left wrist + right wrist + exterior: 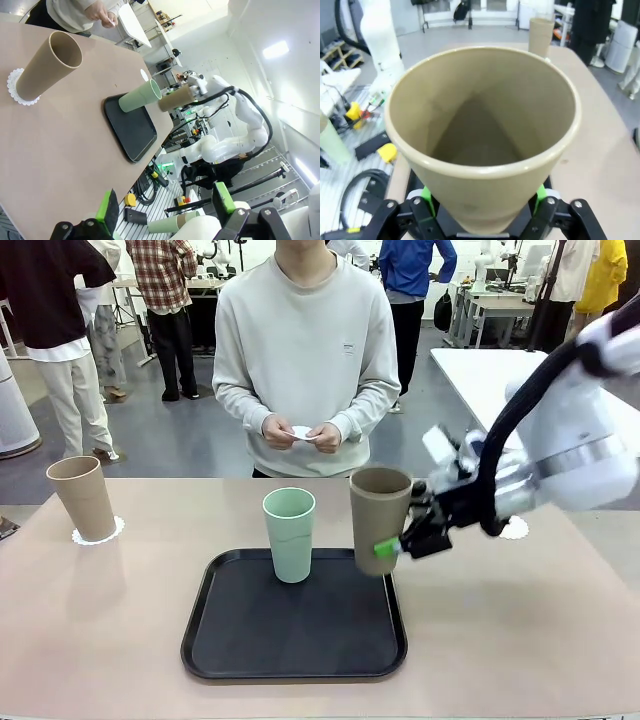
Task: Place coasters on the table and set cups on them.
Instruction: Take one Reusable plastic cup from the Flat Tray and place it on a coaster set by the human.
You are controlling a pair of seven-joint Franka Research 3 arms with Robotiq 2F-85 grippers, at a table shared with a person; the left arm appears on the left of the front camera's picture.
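Even, bright overhead light covers the tabletop [100,640]; the tan cup [84,498] at its far left corner casts only a faint shadow. Ceiling strips [275,49] glare white in the left wrist view, and the near cup [485,125] in the right wrist view looks slightly soft.

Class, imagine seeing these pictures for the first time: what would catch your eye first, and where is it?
The right gripper clamps a tan cup at the right edge of the black tray, beside the mint cup standing in it. At far left a second tan cup stands on a coaster, and the person across the table holds another white disc.
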